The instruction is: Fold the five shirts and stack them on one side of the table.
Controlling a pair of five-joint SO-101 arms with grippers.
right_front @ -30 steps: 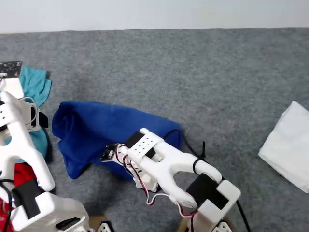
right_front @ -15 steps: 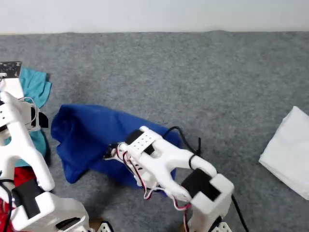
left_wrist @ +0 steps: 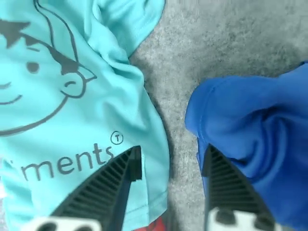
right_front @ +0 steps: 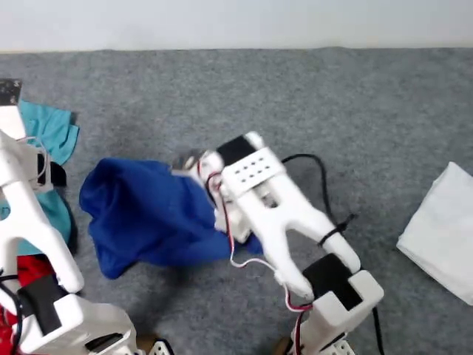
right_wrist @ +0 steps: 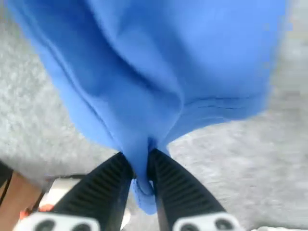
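A blue shirt (right_front: 148,214) lies crumpled left of the table's middle. My right gripper (right_wrist: 139,166) is shut on a fold of the blue shirt (right_wrist: 159,72) and holds that edge lifted above the carpet; in the high view the right gripper (right_front: 191,161) is at the shirt's near right corner. My left gripper (left_wrist: 168,168) hangs open over the gap between a teal printed shirt (left_wrist: 72,96) and the blue shirt (left_wrist: 255,125), holding nothing. The teal shirt (right_front: 52,133) lies at the left edge under the left arm (right_front: 29,214). A folded white shirt (right_front: 443,229) rests at the right edge.
A red shirt (right_front: 29,268) shows at the near left beside the left arm's base. Grey carpet (right_front: 332,103) covers the table, with open room across the back and between the right arm and the white shirt.
The right gripper has risen and swung toward the back with the blue shirt's edge, pulling the shirt's near right part up and over. The left arm has barely moved.
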